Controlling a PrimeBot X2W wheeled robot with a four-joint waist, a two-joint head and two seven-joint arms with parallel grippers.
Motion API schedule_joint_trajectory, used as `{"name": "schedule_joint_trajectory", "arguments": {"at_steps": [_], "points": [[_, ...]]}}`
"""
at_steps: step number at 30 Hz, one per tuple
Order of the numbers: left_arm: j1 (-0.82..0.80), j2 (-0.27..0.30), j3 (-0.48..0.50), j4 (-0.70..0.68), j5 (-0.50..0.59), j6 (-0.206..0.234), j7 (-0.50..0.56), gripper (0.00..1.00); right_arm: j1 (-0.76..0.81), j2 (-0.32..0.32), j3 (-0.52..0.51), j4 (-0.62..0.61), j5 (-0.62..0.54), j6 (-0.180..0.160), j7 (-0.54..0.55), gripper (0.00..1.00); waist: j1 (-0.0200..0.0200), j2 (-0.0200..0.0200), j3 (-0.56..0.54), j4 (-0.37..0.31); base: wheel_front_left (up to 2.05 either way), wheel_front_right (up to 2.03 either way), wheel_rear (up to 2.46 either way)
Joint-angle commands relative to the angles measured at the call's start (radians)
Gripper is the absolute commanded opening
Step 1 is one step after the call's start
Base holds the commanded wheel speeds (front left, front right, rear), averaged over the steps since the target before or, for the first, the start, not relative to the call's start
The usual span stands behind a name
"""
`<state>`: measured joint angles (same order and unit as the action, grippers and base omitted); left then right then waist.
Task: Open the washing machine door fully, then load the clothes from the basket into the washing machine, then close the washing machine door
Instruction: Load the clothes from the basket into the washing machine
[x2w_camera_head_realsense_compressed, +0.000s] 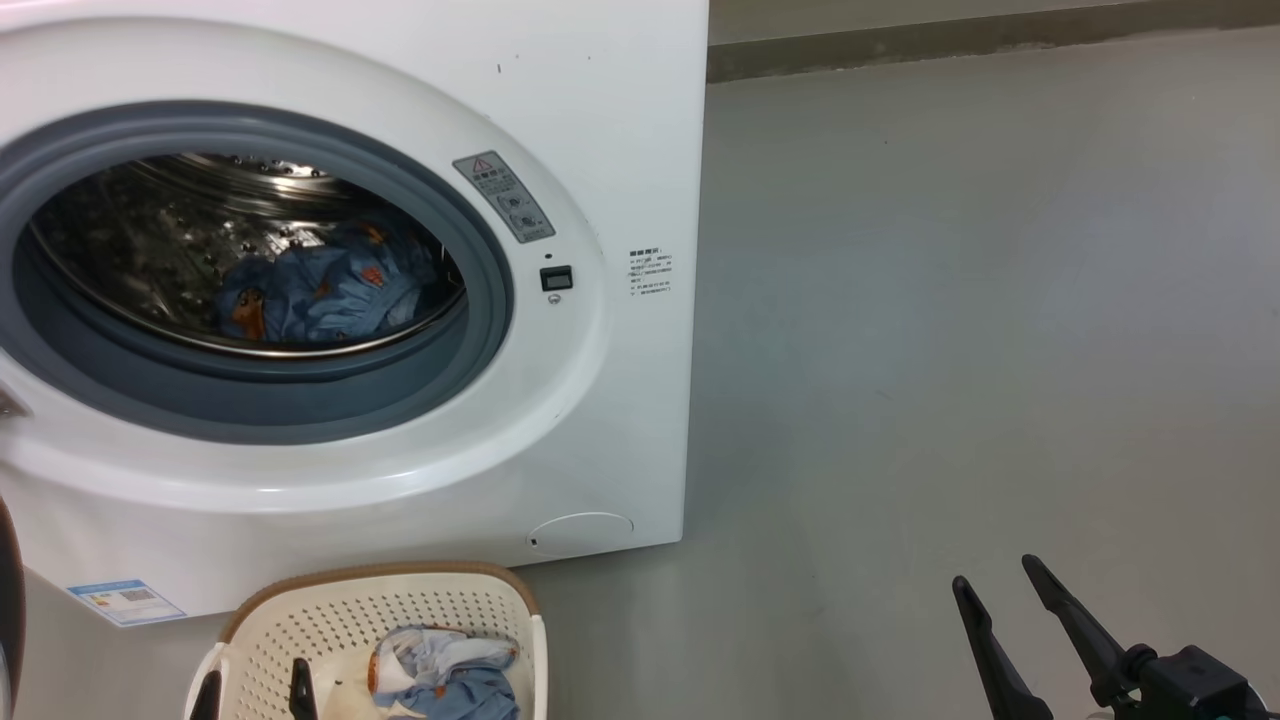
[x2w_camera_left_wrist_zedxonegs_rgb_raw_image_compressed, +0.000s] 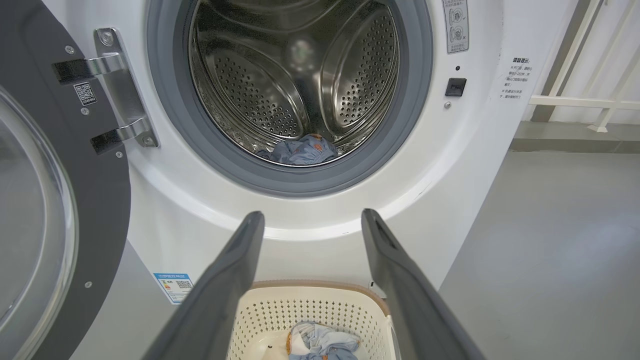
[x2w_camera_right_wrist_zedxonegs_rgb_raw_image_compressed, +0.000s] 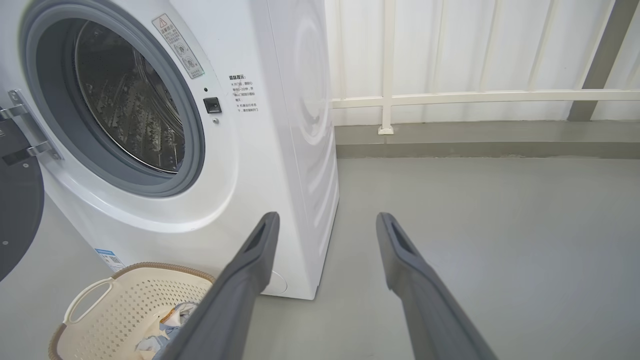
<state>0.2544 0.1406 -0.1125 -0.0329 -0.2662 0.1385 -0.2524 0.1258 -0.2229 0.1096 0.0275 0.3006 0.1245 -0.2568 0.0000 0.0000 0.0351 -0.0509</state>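
Observation:
The washing machine (x2w_camera_head_realsense_compressed: 620, 150) stands with its door (x2w_camera_left_wrist_zedxonegs_rgb_raw_image_compressed: 100, 200) swung wide to the left. One blue printed garment (x2w_camera_head_realsense_compressed: 320, 290) lies in the steel drum. The basket (x2w_camera_head_realsense_compressed: 400, 610) sits on the floor just in front, with more of the clothes (x2w_camera_head_realsense_compressed: 450, 680) bunched in its right half. My left gripper (x2w_camera_head_realsense_compressed: 255, 690) hangs open over the basket's left side, nothing between its fingers; in the left wrist view the left gripper (x2w_camera_left_wrist_zedxonegs_rgb_raw_image_compressed: 312, 216) points at the washer front above the basket's rim (x2w_camera_left_wrist_zedxonegs_rgb_raw_image_compressed: 310, 285). My right gripper (x2w_camera_head_realsense_compressed: 995, 575) is open and empty over the bare floor to the right.
Grey floor (x2w_camera_head_realsense_compressed: 950, 300) stretches right of the machine. A white railing (x2w_camera_right_wrist_zedxonegs_rgb_raw_image_compressed: 475, 95) and panelled wall run behind it. The open door's dark edge (x2w_camera_head_realsense_compressed: 8, 600) stands close beside the basket's left.

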Motion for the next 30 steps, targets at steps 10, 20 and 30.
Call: {"name": "schedule_joint_trajectory", "arguments": {"at_steps": [10, 20, 30], "points": [[-0.105, -0.014, 0.0, 0.097, 0.003, -0.035, -0.001, 1.0, -0.023, -0.021, 0.014, -0.033, -0.001, 0.006, -0.005, 1.0, 0.0, 0.0, 0.034, 0.003, 0.0, 0.0, 0.0], [-0.249, -0.037, -0.045, 0.365, -0.042, -0.103, 0.018, 1.0, -0.049, -0.032, 0.014, -0.049, 0.007, 0.006, -0.005, 1.0, 0.0, 0.0, 0.108, -0.001, 0.0, 0.0, 0.0], [-0.522, -0.073, -0.107, 0.781, -0.078, -0.184, 0.025, 1.0, -0.117, -0.042, 0.017, -0.085, 0.019, 0.006, -0.005, 1.0, 0.0, 0.0, 0.274, -0.015, 0.0, 0.0, 0.0]]}}
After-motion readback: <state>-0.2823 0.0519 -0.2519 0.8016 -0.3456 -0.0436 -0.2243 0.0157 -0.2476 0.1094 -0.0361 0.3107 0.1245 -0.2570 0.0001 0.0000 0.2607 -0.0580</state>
